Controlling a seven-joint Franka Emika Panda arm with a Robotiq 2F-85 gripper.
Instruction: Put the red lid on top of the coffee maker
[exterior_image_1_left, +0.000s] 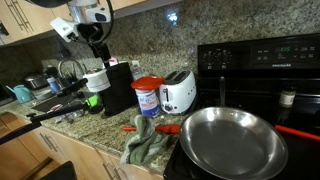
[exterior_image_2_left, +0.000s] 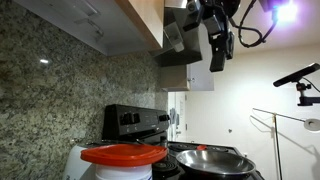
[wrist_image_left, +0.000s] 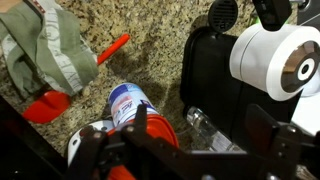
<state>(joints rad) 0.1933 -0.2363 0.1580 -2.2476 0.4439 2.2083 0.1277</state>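
The red lid (exterior_image_1_left: 147, 82) sits on the white labelled jar (exterior_image_1_left: 147, 101), between the black coffee maker (exterior_image_1_left: 119, 88) and the white toaster (exterior_image_1_left: 178, 92). It fills the foreground in an exterior view (exterior_image_2_left: 123, 154). My gripper (exterior_image_1_left: 98, 62) hangs above the coffee maker's far side, apart from the lid; in an exterior view it is high up (exterior_image_2_left: 218, 55). In the wrist view the gripper (wrist_image_left: 200, 115) is open and empty, with the lid (wrist_image_left: 160, 131) by one finger and the coffee maker (wrist_image_left: 210, 70) under it.
A white cylinder (exterior_image_1_left: 97, 80) stands against the coffee maker. A grey-green towel (exterior_image_1_left: 150, 146) and red-handled utensils (exterior_image_1_left: 165, 128) lie at the counter's front. A steel pan (exterior_image_1_left: 232, 140) sits on the black stove (exterior_image_1_left: 262, 60). Cabinets (exterior_image_2_left: 150, 20) hang overhead.
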